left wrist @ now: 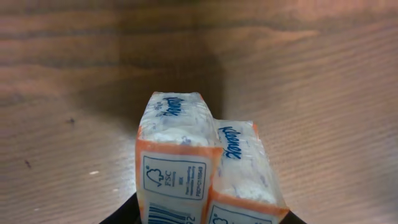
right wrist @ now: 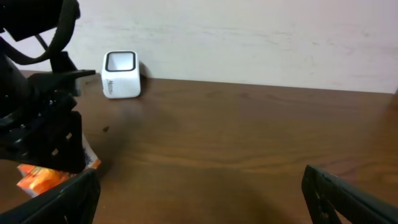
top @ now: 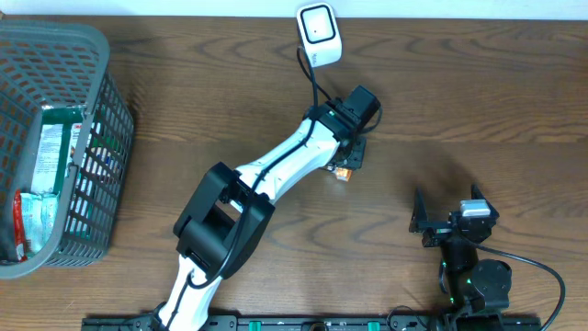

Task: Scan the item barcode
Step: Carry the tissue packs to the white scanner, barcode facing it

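Left tool (top: 352, 154): closed on the tissue pack (left wrist: 180, 162), low by the worktop (top: 478, 92).
Right tool (top: 448, 216): jaws wide apart, empty, at the near right.
Item: in the left tool, near the scanner (top: 318, 33) but apart from it.
Barcode (left wrist: 163, 215): on the pack's end face, partly cut off in the left wrist view.
Done: pack is in hand, close to the scanner.
Left: probably setting the pack down on the table; no scan is evident yet.

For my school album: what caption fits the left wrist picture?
Two Kleenex tissue packs gripped side by side over the wooden table.
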`<state>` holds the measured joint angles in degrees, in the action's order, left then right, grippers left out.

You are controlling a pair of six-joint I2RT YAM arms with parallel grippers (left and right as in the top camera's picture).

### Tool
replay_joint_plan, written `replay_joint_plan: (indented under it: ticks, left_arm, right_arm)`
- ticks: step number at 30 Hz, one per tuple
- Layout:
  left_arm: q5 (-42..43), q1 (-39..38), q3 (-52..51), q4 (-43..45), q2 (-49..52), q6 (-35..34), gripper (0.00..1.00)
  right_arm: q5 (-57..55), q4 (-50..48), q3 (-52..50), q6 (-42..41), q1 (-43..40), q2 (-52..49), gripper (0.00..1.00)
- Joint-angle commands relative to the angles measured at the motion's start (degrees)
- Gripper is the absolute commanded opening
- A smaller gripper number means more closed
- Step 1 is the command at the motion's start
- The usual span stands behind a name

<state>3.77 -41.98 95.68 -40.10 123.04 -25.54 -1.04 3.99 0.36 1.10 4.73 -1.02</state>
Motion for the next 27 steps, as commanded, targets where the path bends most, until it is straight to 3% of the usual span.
replay_joint_plan:
  ticks: [1, 27]
  left_arm:
    - [-6.49, -0.66, 0.15, 0.98, 1.07, -1.27, 0.37]
    - [-7.08, -0.74, -1.73, 3.76, 1.29, -3.28, 0.39]
  right_arm:
    - [0.04, 0.17, -0.04, 0.68, 0.42, 0.20, 0.99]
    - [0.04, 0.17, -0.04, 0.68, 0.42, 0.20, 0.99]
